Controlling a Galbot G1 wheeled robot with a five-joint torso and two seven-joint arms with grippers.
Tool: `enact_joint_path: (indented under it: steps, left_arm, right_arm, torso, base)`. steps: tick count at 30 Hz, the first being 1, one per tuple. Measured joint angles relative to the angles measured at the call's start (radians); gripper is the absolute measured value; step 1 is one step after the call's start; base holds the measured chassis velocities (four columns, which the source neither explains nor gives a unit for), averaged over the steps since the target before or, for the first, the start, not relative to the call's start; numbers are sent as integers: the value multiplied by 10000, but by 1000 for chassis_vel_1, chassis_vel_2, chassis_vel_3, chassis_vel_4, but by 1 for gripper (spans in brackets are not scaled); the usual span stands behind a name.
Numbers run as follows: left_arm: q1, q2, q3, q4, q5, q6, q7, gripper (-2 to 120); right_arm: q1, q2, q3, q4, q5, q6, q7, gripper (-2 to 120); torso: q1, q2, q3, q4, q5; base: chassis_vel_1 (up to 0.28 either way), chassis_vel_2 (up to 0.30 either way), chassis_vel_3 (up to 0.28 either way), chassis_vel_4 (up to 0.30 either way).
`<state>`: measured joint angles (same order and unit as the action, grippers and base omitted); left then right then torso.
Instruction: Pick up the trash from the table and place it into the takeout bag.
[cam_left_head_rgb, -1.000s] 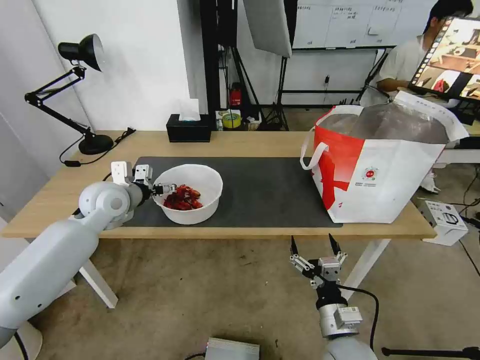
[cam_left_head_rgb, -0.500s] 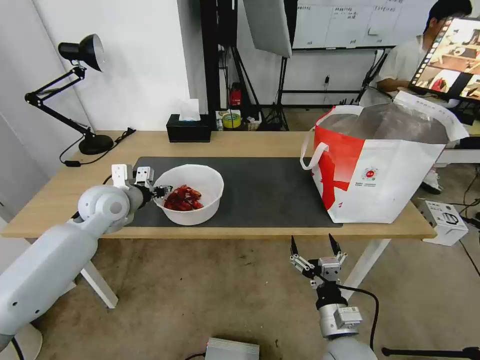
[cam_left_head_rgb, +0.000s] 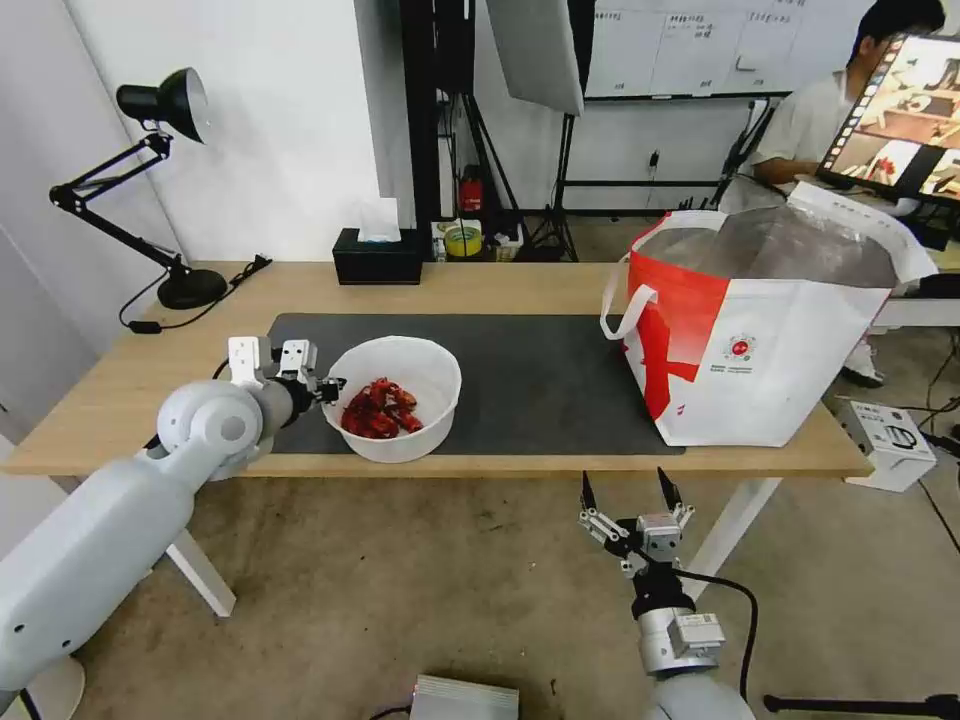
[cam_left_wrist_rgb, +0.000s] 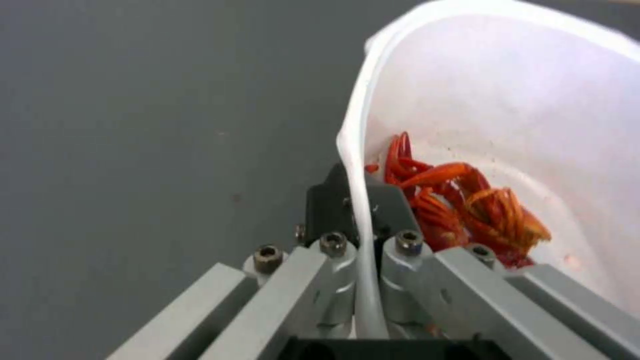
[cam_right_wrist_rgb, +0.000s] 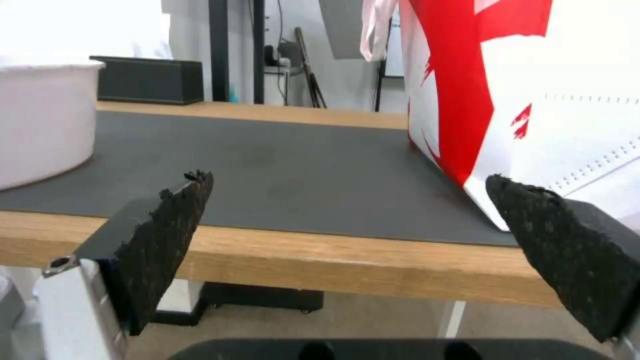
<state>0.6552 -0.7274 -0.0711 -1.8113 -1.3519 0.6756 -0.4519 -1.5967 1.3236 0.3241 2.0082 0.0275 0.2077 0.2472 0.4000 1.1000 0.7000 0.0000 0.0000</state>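
One small red round logo (cam_left_head_rgb: 740, 348), its writing unreadable, marks the takeout bag (cam_left_head_rgb: 770, 340); left gripper (cam_left_head_rgb: 328, 384) pinches the bowl (cam_left_head_rgb: 395, 396) rim, right gripper (cam_left_head_rgb: 629, 493) spread.

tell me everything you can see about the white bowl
The white bowl is round, deep and thin-walled, plastic by the look. It holds a heap of red shells on the side toward the left gripper. It is tilted over the dark grey mat, near the table's front edge. The left gripper is shut on its rim, one finger outside and one inside, and the thin rim bends at the pinch.
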Motion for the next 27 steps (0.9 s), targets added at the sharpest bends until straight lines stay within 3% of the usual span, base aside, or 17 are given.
enact_joint_path:
  steps: [16, 21, 27]
  left_arm:
    - [-627, -335, 38, -1816, -2371, -364, -1255, 0]
    - [-1594, -596, 467, -2200, -3114, -483, -1637, 0]
    - [-3398, -941, 1506, -1963, -3849, -566, -1917, 0]
  right_arm:
    - [1, 0, 0, 0, 0, 0, 0, 100]
    - [0, 1, 0, 0, 0, 0, 0, 100]
    - [0, 0, -1, 0, 0, 0, -1, 100]
  torso:
    - [0, 0, 0, -1, 1]
    - [0, 0, 0, -1, 1]
    - [0, 0, 0, 1, 2]
  base:
    - [0, 0, 0, 0]
    - [0, 0, 0, 0]
    - [0, 0, 0, 0]
